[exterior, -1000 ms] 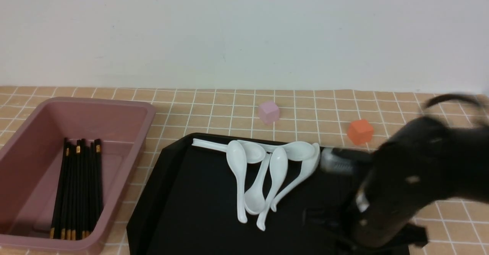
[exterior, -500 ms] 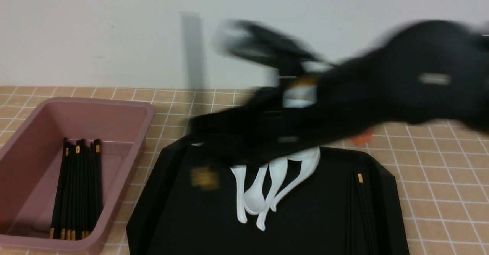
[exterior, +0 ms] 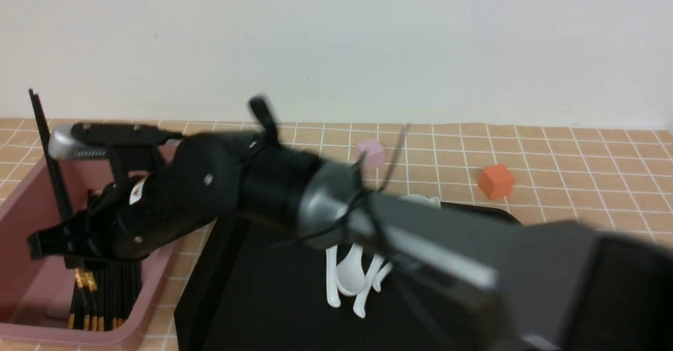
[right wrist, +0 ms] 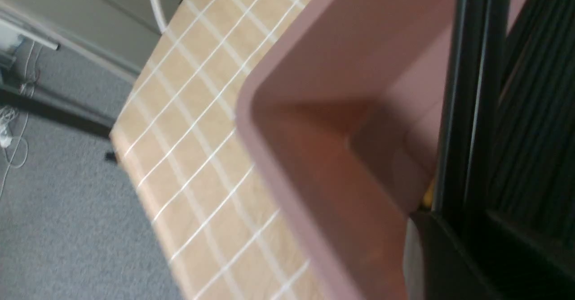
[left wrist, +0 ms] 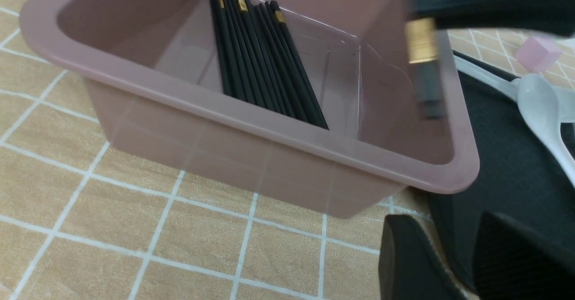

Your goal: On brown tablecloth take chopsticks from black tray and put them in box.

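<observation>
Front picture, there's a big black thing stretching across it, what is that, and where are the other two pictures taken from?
That is the robot's right arm, seen from a camera between its two arms. Its hand grips chopsticks, nearly upright, over the pink box, where others lie. The other two pictures come from cameras on the wrists. The left wrist one looks down at the box and shows the empty left hand. The right wrist one looks past the held sticks into the box. On the checked cloth there is also a black tray with white spoons, and two small cubes, pink and orange.
</observation>
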Available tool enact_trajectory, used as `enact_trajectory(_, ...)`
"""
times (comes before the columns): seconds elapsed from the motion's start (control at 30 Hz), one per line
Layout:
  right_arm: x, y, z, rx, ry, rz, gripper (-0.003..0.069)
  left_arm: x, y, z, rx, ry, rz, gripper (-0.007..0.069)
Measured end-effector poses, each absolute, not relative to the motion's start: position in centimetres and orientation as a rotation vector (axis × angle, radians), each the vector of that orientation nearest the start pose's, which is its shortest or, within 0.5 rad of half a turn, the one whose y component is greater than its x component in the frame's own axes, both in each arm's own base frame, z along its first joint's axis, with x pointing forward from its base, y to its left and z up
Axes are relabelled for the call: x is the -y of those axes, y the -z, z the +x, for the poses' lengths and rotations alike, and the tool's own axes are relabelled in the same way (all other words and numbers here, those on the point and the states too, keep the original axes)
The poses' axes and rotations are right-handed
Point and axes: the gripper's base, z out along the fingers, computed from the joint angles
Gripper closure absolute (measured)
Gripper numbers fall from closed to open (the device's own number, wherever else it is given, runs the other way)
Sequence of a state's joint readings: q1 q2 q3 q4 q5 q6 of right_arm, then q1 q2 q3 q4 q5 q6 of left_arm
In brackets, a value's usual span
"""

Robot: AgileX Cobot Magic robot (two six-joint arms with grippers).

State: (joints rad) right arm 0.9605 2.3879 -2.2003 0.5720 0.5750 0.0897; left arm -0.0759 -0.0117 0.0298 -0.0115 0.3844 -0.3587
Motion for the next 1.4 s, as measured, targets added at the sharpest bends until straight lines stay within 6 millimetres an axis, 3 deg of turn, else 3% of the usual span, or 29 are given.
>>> enact_trajectory(0.13, -48.1, -21.6, 30.5, -2.304, -1.138, -0.616, 0.0454, 0.4, -16.9, 5.2, -1.878, 0.308, -0.275, 0.0386)
enact_trajectory(0.23, -48.0, -21.5, 30.7, -2.291, -1.115, -0.630, 0.0370, 0.4, -16.9, 5.2, -1.878, 0.308, -0.275, 0.0386)
enact_trajectory(0.4, -47.5, -22.7, 30.3, -2.310, -1.069, -0.707, 0.0291, 0.4, -16.9, 5.2, -1.878, 0.308, -0.275, 0.0386)
enact_trajectory(0.5, -46.5, -24.1, 29.7, -2.360, -1.029, -0.785, 0.0305, 0.4, -16.9, 5.2, -1.878, 0.308, -0.275, 0.0386)
enact_trajectory(0.57, -45.3, -26.3, 29.2, -2.389, -0.997, -0.848, 0.0349, 0.4, -16.9, 5.2, -1.878, 0.308, -0.275, 0.0386)
enact_trajectory(0.67, -41.2, -31.6, 28.3, -2.432, -0.874, -1.007, 0.0508, 0.4, -16.9, 5.2, -1.878, 0.308, -0.275, 0.0386)
enact_trajectory(0.7, -40.2, -32.5, 28.1, -2.439, -0.835, -1.051, 0.0538, 0.4, -16.9, 5.2, -1.878, 0.308, -0.275, 0.0386)
enact_trajectory(0.8, -35.8, -38.5, 27.2, -2.351, -0.735, -1.079, 0.0662, 0.4, -16.9, 5.2, -1.877, 0.308, -0.274, 0.0386)
enact_trajectory(0.87, -33.6, -41.6, 26.2, -2.286, -0.706, -1.060, 0.0671, 0.4, -16.9, 5.2, -1.878, 0.308, -0.275, 0.0386)
enact_trajectory(0.93, -30.5, -45.8, 24.0, -2.195, -0.696, -1.036, 0.0671, 0.4, -16.9, 5.2, -1.878, 0.308, -0.275, 0.0386)
enact_trajectory(1.0, -29.1, -47.3, 22.8, -2.162, -0.700, -1.028, 0.0671, 0.4, -16.9, 5.2, -1.878, 0.308, -0.275, 0.0386)
enact_trajectory(1.03, -25.9, -50.3, 20.0, -2.092, -0.718, -1.007, 0.0671, 0.4, -16.9, 5.2, -1.878, 0.308, -0.275, 0.0386)
enact_trajectory(1.13, -21.2, -52.1, 16.1, -2.046, -0.721, -0.991, 0.0671, 0.4, -16.9, 5.2, -1.878, 0.308, -0.275, 0.0386)
enact_trajectory(1.23, -16.7, -51.8, 12.4, -2.030, -0.705, -0.978, 0.0669, 0.4, -16.9, 5.2, -1.878, 0.308, -0.275, 0.0386)
enact_trajectory(1.3, -13.8, -50.2, 9.9, -1.990, -0.718, -0.944, 0.0667, 0.4, -16.9, 5.2, -1.878, 0.308, -0.275, 0.0386)
enact_trajectory(1.4, -10.6, -45.9, 7.5, -1.847, -0.770, -0.824, 0.0664, 0.4, -16.9, 5.2, -1.878, 0.308, -0.275, 0.0386)
